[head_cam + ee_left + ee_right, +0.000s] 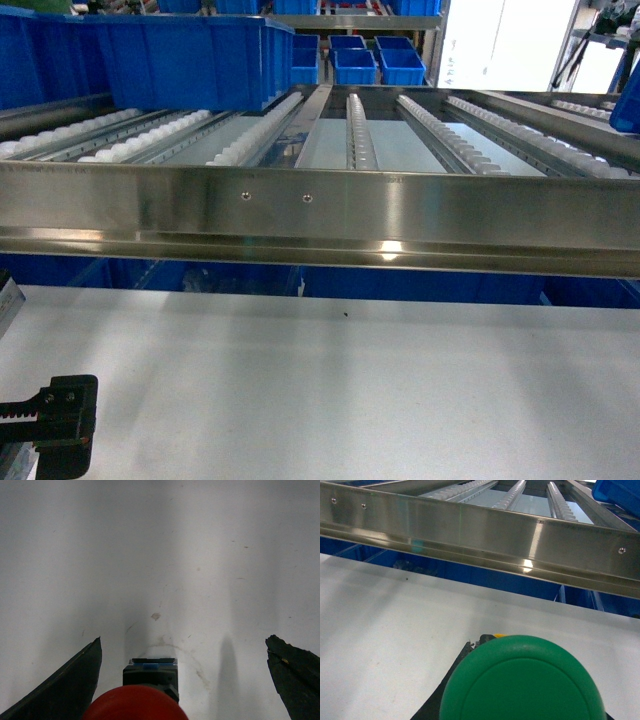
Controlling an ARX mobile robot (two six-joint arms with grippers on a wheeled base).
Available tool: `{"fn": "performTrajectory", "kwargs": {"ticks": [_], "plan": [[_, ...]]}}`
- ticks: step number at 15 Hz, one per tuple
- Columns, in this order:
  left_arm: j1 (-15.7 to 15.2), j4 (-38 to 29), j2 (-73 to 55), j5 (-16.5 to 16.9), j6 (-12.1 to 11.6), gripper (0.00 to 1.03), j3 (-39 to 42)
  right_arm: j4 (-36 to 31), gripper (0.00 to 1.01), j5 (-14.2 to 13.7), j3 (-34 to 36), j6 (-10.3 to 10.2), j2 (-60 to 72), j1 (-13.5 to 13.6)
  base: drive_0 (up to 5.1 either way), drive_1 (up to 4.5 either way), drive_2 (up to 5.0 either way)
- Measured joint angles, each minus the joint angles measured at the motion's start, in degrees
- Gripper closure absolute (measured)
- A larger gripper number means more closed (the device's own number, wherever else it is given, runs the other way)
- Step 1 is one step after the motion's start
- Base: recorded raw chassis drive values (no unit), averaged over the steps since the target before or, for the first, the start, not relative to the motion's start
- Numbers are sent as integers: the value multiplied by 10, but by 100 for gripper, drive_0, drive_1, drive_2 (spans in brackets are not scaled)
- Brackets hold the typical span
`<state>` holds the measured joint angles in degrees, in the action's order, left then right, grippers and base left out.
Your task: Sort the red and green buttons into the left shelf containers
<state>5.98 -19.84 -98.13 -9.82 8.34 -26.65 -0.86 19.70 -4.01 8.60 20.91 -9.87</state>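
The red button lies on the white table between the fingers of my left gripper, closer to the left finger. Its dark body points away from the camera. That gripper is open, with its fingers wide apart and not touching the button. The green button fills the bottom of the right wrist view, with a strip of yellow collar at its top edge. My right gripper is shut on it, and one black finger shows against the cap's left side. A large blue container sits on the shelf's left rollers.
A steel shelf rail crosses in front of me above the table. Roller lanes run back behind it. Small blue bins stand far behind. More blue bins sit under the shelf.
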Motion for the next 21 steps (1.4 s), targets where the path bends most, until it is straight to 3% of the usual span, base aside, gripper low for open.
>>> {"fn": "performTrajectory", "kwargs": {"ticks": [4, 8, 10, 11, 14, 16, 17, 19, 21], "plan": [[-2, -4, -24, 11, 20, 6, 2, 0, 75, 0, 0, 0, 0, 0, 0, 0, 0], [-2, -2, -28, 8, 35, 52, 5, 0, 75, 0, 0, 0, 0, 0, 0, 0, 0], [-2, -2, -28, 9, 35, 70, 5, 0, 75, 0, 0, 0, 0, 0, 0, 0, 0], [-3, -3, -25, 9, 35, 74, 8, 0, 75, 0, 0, 0, 0, 0, 0, 0, 0], [-5, 2, 25, 18, 28, 74, 29, 0, 75, 0, 0, 0, 0, 0, 0, 0, 0], [-17, -40, 150, 29, -10, 74, 52, 0, 75, 0, 0, 0, 0, 0, 0, 0, 0], [-24, -40, 194, 40, -16, 74, 62, 0, 75, 0, 0, 0, 0, 0, 0, 0, 0], [-34, 7, 320, 39, -31, 74, 94, 0, 75, 0, 0, 0, 0, 0, 0, 0, 0], [-8, 72, 440, 23, -37, 74, 109, 0, 75, 0, 0, 0, 0, 0, 0, 0, 0]]}}
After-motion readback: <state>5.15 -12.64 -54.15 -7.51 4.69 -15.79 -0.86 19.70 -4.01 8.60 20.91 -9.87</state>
